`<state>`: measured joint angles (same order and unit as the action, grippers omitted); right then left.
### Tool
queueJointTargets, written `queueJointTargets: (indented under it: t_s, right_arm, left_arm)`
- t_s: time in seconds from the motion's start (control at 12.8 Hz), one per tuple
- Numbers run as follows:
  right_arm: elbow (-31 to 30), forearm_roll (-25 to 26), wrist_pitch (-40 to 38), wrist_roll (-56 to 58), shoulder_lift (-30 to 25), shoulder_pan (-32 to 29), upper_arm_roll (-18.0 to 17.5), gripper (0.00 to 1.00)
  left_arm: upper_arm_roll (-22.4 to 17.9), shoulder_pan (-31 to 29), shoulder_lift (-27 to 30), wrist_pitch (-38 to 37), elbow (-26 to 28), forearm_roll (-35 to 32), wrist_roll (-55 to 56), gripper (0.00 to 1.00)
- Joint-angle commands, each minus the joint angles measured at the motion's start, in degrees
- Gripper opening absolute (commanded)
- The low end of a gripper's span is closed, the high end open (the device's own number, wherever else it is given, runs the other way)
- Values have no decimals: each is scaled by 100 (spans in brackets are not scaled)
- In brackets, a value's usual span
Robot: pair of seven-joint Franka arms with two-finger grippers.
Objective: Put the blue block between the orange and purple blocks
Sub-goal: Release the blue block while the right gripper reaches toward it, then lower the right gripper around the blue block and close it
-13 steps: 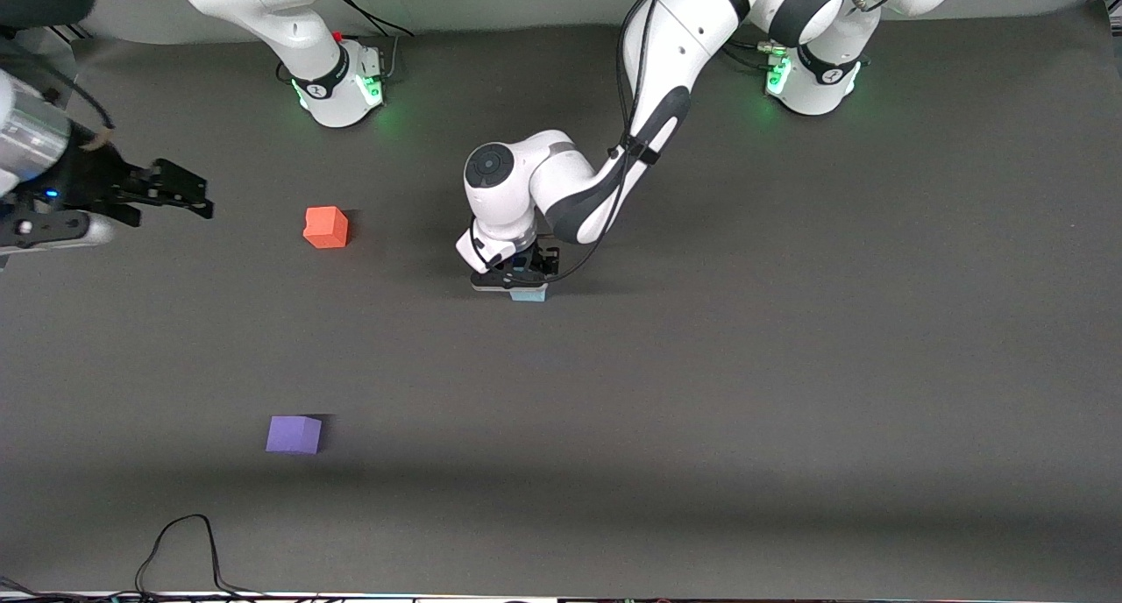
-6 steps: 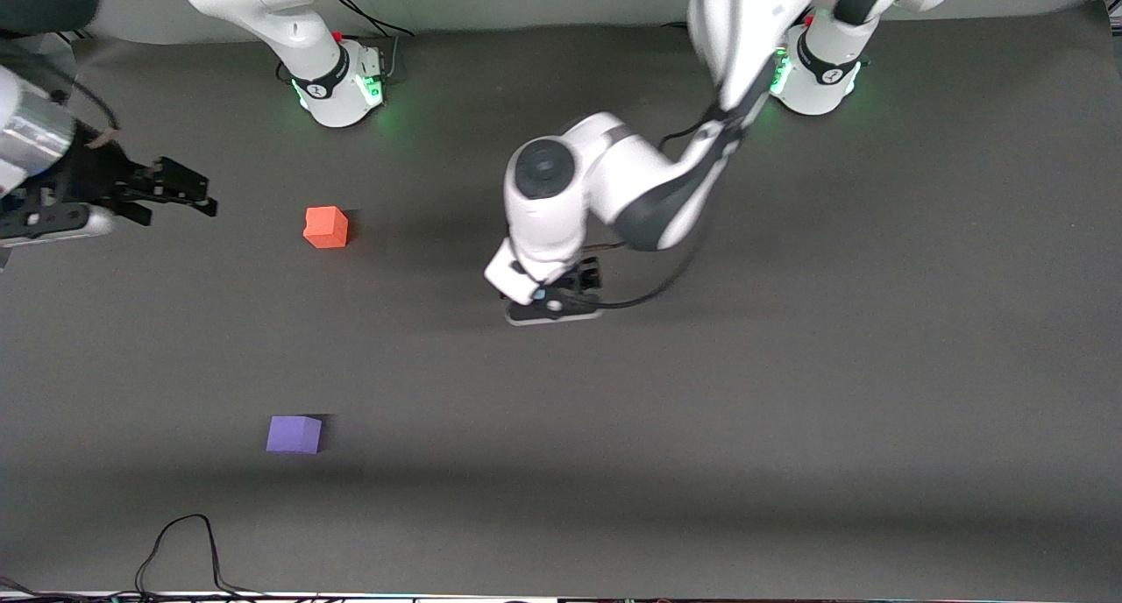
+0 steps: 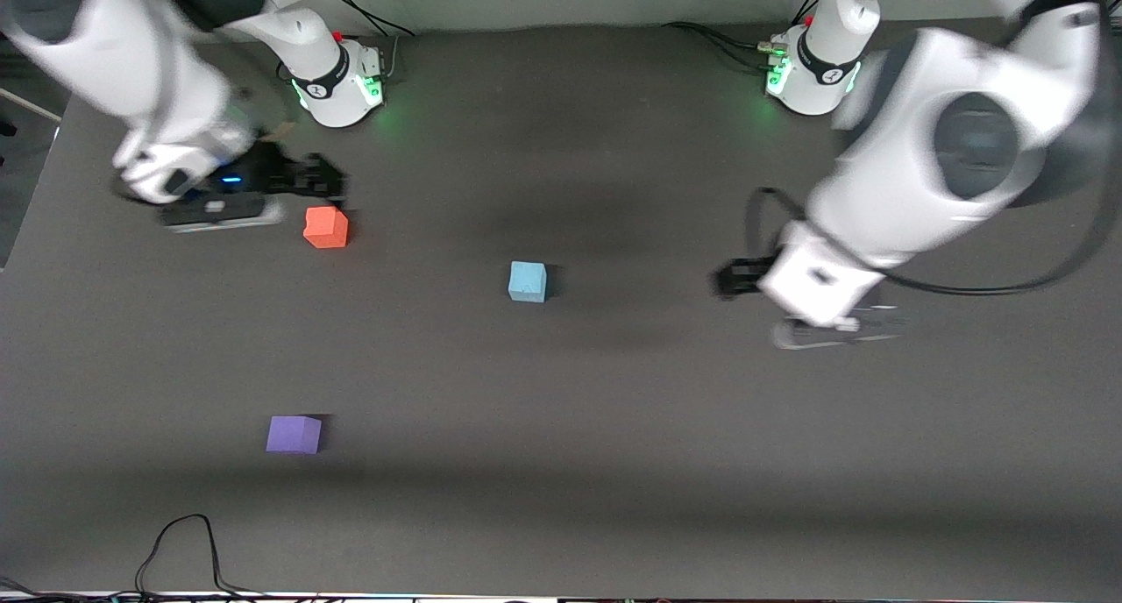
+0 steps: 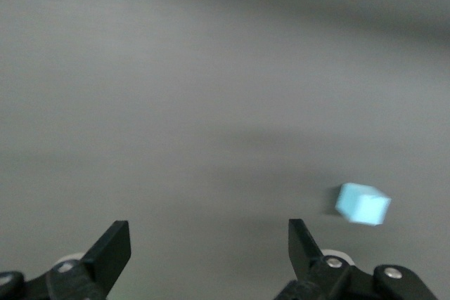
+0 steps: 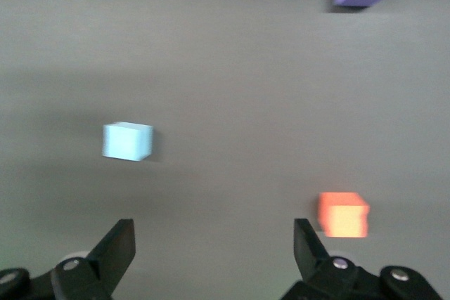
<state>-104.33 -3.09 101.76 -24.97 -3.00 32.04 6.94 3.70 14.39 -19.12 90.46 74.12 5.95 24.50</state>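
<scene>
The dark grey matte surface (image 3: 614,463) carries three small matte cubes, with the light sky-blue cube (image 3: 527,281) as landmark at its middle. The left claw (image 3: 732,280) hangs released over bare surface toward the left arm's end from it; the right claw (image 3: 326,180) hangs released high above the surface, roughly near the orange-red cube (image 3: 325,227). That cube sits toward the right arm's end from the blue one, slightly farther from the front camera, while the violet-purple cube (image 3: 294,434) lies well nearer it.

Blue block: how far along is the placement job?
Done: nothing settled; blue block sits alone on the mat, off toward the left arm's end from the orange block and purple block. In hand: nothing; left claw and right claw are open. Left: place it between them.
</scene>
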Motion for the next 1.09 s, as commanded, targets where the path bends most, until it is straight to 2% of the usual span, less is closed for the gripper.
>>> queueJointTargets:
  t_s: [0.0, 0.23, 0.39, 0.55, 0.7, 1.01]
  right_arm:
    - [1507, 27, -86, -1409, 1394, 976, 53, 100]
    - [2608, -252, -86, -1896, 2503, 1515, 62, 100]
    - [2655, -263, -59, -1837, 2664, 1525, 62, 100]
    - [2436, -201, -42, -1775, 2664, 1551, 62, 100]
    - [1797, -53, 351, -1591, 2533, 1682, 62, 100]
    - [-399, 150, 2265, -1547, 1804, 1920, 79, 100]
  left_arm:
    - [69, -803, 794, 111, 1129, -206, -1136, 100]
    - [60, -1482, 1199, 444, 1640, -480, -2035, 100]
    - [69, -1737, 1428, 630, 1886, -639, -2342, 100]
    - [69, -1896, 1560, 622, 1914, -639, -2476, 100]
    - [60, -1923, 1745, 569, 1940, -700, -2485, 100]
    - [60, -1940, 2061, 446, 1993, -718, -2502, 100]
